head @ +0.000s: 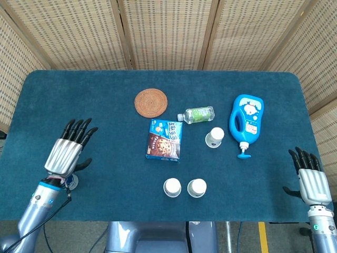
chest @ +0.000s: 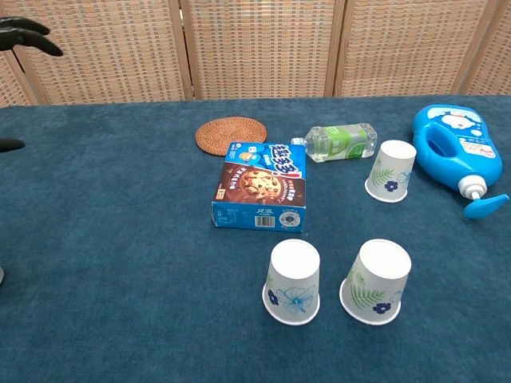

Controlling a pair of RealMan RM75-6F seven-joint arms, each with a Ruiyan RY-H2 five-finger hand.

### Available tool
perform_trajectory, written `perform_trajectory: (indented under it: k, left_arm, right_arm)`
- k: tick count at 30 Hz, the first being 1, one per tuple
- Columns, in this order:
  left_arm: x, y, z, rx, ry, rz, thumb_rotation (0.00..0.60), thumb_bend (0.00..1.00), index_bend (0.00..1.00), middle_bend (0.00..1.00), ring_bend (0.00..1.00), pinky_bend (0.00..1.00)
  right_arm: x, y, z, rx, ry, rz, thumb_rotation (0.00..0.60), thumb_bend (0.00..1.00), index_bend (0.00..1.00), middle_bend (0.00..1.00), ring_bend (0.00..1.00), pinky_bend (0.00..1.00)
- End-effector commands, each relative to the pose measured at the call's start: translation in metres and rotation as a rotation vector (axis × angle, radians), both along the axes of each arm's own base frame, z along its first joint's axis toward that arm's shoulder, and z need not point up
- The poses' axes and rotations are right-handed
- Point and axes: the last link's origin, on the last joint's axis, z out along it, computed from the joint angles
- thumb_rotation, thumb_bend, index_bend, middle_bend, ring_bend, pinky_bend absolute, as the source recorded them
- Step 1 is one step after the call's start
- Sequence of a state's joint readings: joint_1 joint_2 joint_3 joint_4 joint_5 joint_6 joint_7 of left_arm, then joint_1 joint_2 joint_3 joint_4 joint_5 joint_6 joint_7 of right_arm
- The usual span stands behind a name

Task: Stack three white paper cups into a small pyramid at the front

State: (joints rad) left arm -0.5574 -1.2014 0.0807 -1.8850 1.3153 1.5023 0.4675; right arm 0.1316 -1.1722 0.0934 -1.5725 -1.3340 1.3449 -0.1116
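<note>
Two white paper cups stand upside down side by side near the table's front: one with a blue flower [chest: 292, 282] [head: 172, 187] and one with a green leaf [chest: 375, 282] [head: 197, 187]. A third cup [chest: 390, 171] [head: 214, 137] stands upside down further back, beside the blue bottle. My left hand [head: 69, 148] hovers open at the table's left side, fingers spread, far from the cups; only its fingertips [chest: 28, 33] show in the chest view. My right hand [head: 309, 178] is open over the table's right edge, holding nothing.
A blue cookie box [chest: 260, 187] lies behind the front cups. A woven coaster [chest: 231, 132], a lying water bottle [chest: 339, 141] and a blue detergent bottle [chest: 456, 153] sit further back. A can is mostly hidden under my left wrist.
</note>
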Motion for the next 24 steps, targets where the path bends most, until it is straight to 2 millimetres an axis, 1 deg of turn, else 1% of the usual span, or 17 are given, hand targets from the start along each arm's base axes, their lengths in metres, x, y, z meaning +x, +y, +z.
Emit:
perform_trajectory:
  k: [1, 5, 9, 12, 15, 18, 20, 24]
  left_arm:
    - [-0.037, -0.031, 0.007, 0.013, 0.024, 0.076, 0.6, 0.24, 0.1, 0.0, 0.0, 0.0]
    - [-0.058, -0.045, 0.014, 0.048, 0.048, 0.083, 0.6, 0.24, 0.09, 0.0, 0.0, 0.0]
    - [-0.078, -0.044, 0.025, 0.102, 0.066, 0.095, 0.6, 0.24, 0.09, 0.0, 0.0, 0.0]
    - [-0.092, -0.045, 0.032, 0.138, 0.109, 0.121, 0.6, 0.24, 0.09, 0.0, 0.0, 0.0]
    - [-0.098, -0.049, 0.035, 0.15, 0.12, 0.143, 0.6, 0.24, 0.09, 0.0, 0.0, 0.0]
    - [-0.104, -0.059, 0.037, 0.136, 0.108, 0.171, 0.6, 0.24, 0.09, 0.0, 0.0, 0.0]
    - [-0.108, -0.066, 0.038, 0.121, 0.095, 0.194, 0.6, 0.24, 0.09, 0.0, 0.0, 0.0]
    - [-0.114, -0.073, 0.039, 0.095, 0.095, 0.223, 0.6, 0.24, 0.09, 0.0, 0.0, 0.0]
  right_arm:
    - [0.001, -0.001, -0.001, 0.002, 0.004, 0.005, 0.6, 0.13, 0.06, 0.0, 0.0, 0.07]
    - [0.001, -0.003, -0.003, 0.002, 0.007, 0.011, 0.6, 0.13, 0.06, 0.0, 0.0, 0.07]
    - [0.001, -0.007, -0.005, 0.003, 0.001, 0.012, 0.6, 0.13, 0.06, 0.0, 0.0, 0.07]
    - [0.004, -0.014, -0.008, 0.01, -0.008, 0.017, 0.6, 0.13, 0.06, 0.0, 0.0, 0.07]
    - [0.007, -0.021, -0.01, 0.015, -0.006, 0.027, 0.6, 0.13, 0.06, 0.0, 0.0, 0.07]
    - [0.018, -0.035, -0.012, 0.024, 0.0, 0.059, 0.6, 0.13, 0.06, 0.0, 0.0, 0.07]
    - [0.03, -0.048, -0.013, 0.03, 0.001, 0.09, 0.6, 0.13, 0.06, 0.0, 0.0, 0.07]
    - [0.052, -0.072, -0.013, 0.046, 0.012, 0.138, 0.6, 0.13, 0.07, 0.0, 0.0, 0.07]
